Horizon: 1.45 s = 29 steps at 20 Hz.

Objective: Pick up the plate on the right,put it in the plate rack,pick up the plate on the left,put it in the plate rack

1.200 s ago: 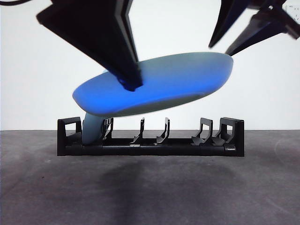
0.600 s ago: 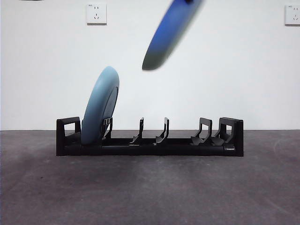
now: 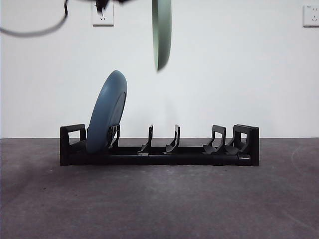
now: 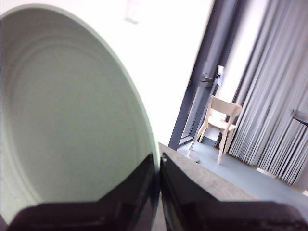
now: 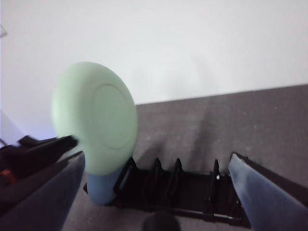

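A pale green plate (image 3: 162, 35) hangs upright and edge-on high above the plate rack (image 3: 189, 157), over its left-middle slots. My left gripper (image 4: 158, 163) is shut on this plate's rim (image 4: 62, 120). In the right wrist view the same plate (image 5: 96, 118) floats above the rack (image 5: 192, 192), with the left gripper's black body beside it. A blue-grey plate (image 3: 107, 112) stands leaning in the rack's leftmost slot (image 5: 101, 190). My right gripper (image 5: 156, 156) is open and holds nothing, back from the rack and looking down on it.
The rack sits on a dark grey table (image 3: 159, 204) before a white wall with two sockets (image 3: 102, 14) (image 3: 310, 15). A black cable (image 3: 35, 32) droops at the top left. The rack's middle and right dividers (image 3: 219, 142) hold nothing.
The held plate rose from flat and low in front of the rack, then swung from tilted to vertical. Both dark grippers have left the front view.
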Each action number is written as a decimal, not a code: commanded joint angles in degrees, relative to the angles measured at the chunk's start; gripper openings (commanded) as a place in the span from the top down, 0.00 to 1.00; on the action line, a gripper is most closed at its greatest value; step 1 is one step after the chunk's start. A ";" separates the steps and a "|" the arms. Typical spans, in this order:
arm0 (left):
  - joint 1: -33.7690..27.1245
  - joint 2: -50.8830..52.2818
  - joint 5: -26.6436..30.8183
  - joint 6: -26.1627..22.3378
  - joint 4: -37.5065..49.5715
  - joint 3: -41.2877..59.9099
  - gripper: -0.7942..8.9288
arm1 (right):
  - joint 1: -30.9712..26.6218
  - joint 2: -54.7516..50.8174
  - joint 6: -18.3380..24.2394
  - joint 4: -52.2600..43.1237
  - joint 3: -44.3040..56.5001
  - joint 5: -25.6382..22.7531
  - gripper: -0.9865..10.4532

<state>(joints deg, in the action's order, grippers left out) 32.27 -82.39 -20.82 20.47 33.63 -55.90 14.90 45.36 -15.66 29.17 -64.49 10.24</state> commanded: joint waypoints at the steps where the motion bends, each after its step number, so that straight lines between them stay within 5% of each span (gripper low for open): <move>1: -1.03 -3.41 -0.59 5.99 2.78 -0.44 0.93 | -0.07 0.63 0.15 0.31 0.13 -0.20 0.48; 17: -2.19 -15.04 -1.79 6.29 -2.93 -6.29 0.93 | -0.09 1.81 1.73 1.38 0.13 -0.13 0.48; 29: -2.25 -16.02 -1.79 -0.02 -10.25 -6.29 0.93 | -0.11 2.91 2.27 1.38 0.13 -0.11 0.48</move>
<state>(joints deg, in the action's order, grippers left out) 30.15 -98.45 -22.33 22.50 22.94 -61.95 14.87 48.07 -13.89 30.81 -64.49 10.26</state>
